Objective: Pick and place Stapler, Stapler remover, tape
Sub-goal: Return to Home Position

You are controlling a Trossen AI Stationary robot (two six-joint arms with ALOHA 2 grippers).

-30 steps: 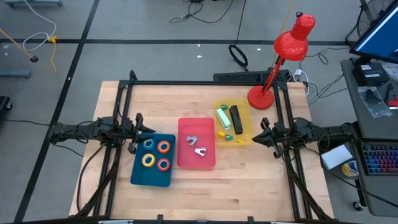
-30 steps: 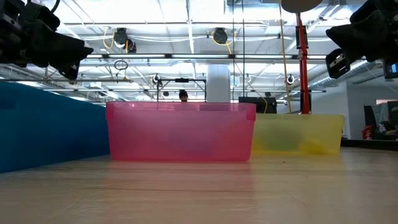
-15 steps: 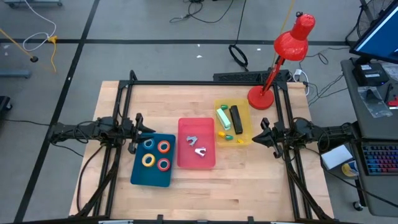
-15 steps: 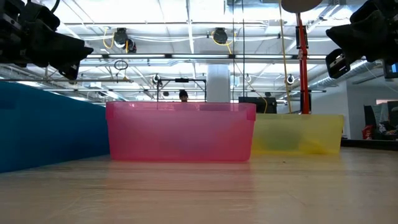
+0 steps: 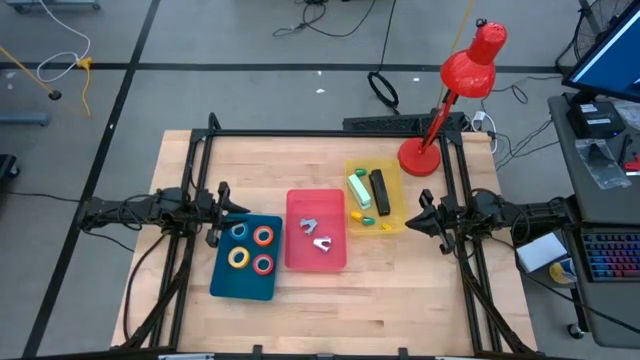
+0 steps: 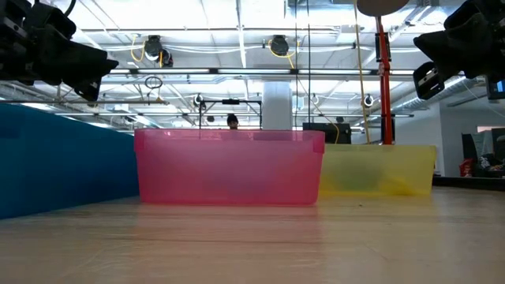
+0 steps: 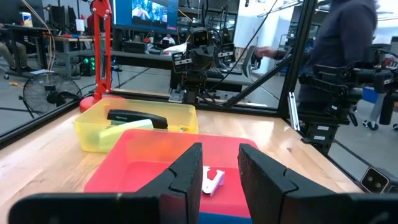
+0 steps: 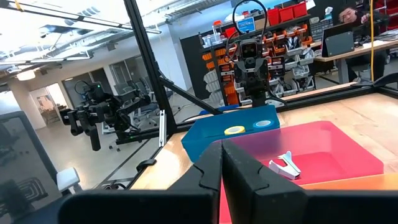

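High view: 4 tape rolls [image 5: 263, 236] in blue tray [image 5: 245, 286], 2 staple removers [image 5: 321, 242] in pink tray [image 5: 300, 262], 2 staplers [image 5: 379, 190] in yellow tray [image 5: 394, 170]; sorting appears complete. Left gripper [image 5: 224, 203] slightly parted, right gripper [image 5: 425, 212] closed, both empty.

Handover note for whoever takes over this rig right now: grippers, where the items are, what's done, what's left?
Left gripper: open, empty, at the table's left side by the blue tray.
Right gripper: shut, empty, at the right side by the yellow tray.
Four tape rolls lie in the blue tray, two staple removers in the pink tray, and the green stapler and black stapler in the yellow tray.
Done: everything is binned.
Left: apparently nothing.
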